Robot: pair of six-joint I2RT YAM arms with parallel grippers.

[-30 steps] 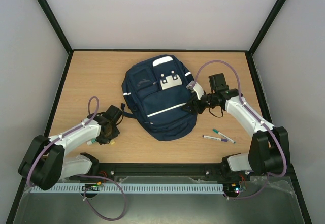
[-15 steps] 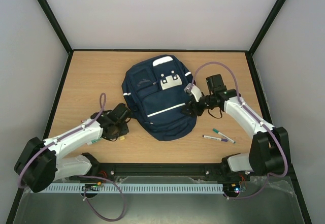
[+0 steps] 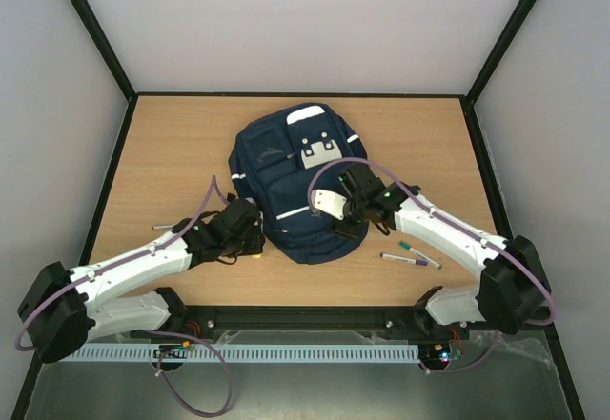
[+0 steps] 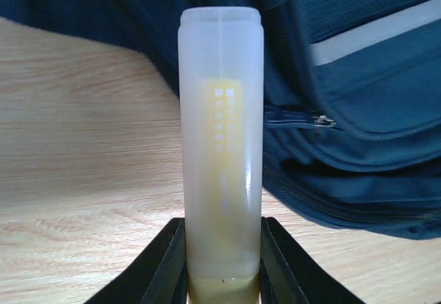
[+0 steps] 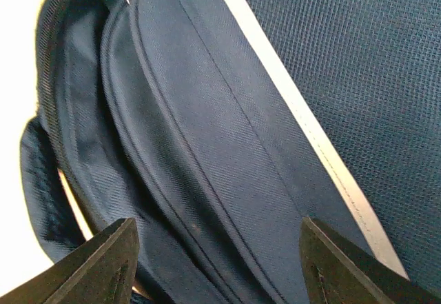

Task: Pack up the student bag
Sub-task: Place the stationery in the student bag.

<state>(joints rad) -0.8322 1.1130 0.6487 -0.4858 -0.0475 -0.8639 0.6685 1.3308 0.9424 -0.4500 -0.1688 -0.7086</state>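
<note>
The student bag (image 3: 295, 177), navy with white stripes and a grey-white buckle patch, lies flat mid-table. My left gripper (image 3: 252, 241) sits at its lower left edge, shut on a translucent yellowish-white marker tube (image 4: 220, 145) that stands up between the jaws (image 4: 220, 269). In the left wrist view the bag (image 4: 358, 97) lies just right of the tube, with a zipper pull (image 4: 321, 120) on its pocket seam. My right gripper (image 3: 349, 222) hovers over the bag's lower front pocket, open and empty (image 5: 217, 256), with the bag's fabric and a white stripe (image 5: 303, 118) below it.
Two markers, one green-capped (image 3: 419, 254) and one purple (image 3: 404, 259), lie on the wood right of the bag's bottom. A thin pen (image 3: 164, 227) lies at the left. Black frame edges bound the table.
My left arm moved right to the bag's lower left edge, carrying the tube. My right arm swung from the bag's right side to over its lower front.
</note>
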